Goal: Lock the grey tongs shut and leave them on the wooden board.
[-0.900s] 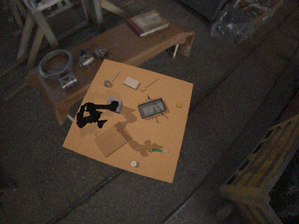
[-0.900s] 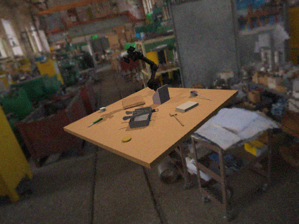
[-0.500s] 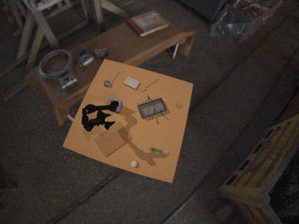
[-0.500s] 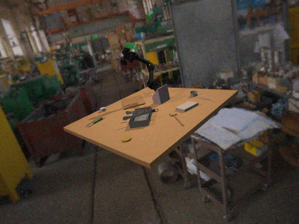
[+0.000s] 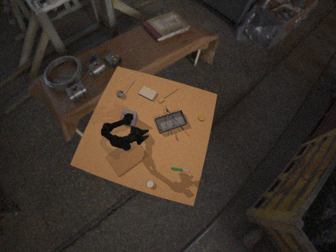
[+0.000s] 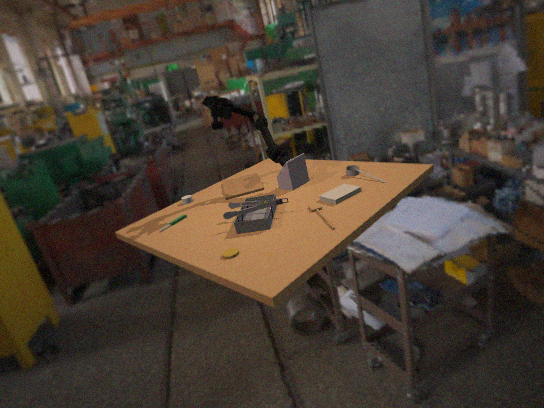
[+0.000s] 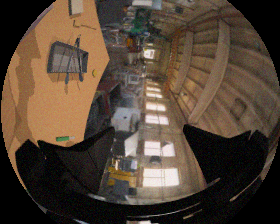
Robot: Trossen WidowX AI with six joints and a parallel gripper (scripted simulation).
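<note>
The grey tongs [image 5: 168, 110] [image 6: 260, 203] [image 7: 77, 53] lie open across the dark roasting tin [image 5: 157, 126] [image 6: 252, 226] [image 7: 50, 58]. Their hinge end sticks out past one long side of the tin and their two spread paddle tips past the other. The wooden board [image 5: 124, 162] [image 6: 243, 186] lies flat on the table beside the arm, with nothing on it. My gripper [image 5: 147, 133] [image 7: 150, 128] is wide open and empty, high above the table and well apart from the tongs. In the wrist view its fingers point out past the table. Whether the hinge is locked cannot be seen.
A grey wedge-shaped block [image 5: 133, 115] [image 6: 294, 173] stands between arm and tin. A cream block [image 5: 147, 93] [image 6: 340, 194], a small pan [image 5: 120, 94] [image 6: 352, 171], a yellow disc [image 5: 201, 118] [image 6: 230, 253], a green-handled tool [image 5: 176, 169] [image 6: 176, 219] and a white cup [image 5: 150, 184] [image 6: 187, 199] lie around.
</note>
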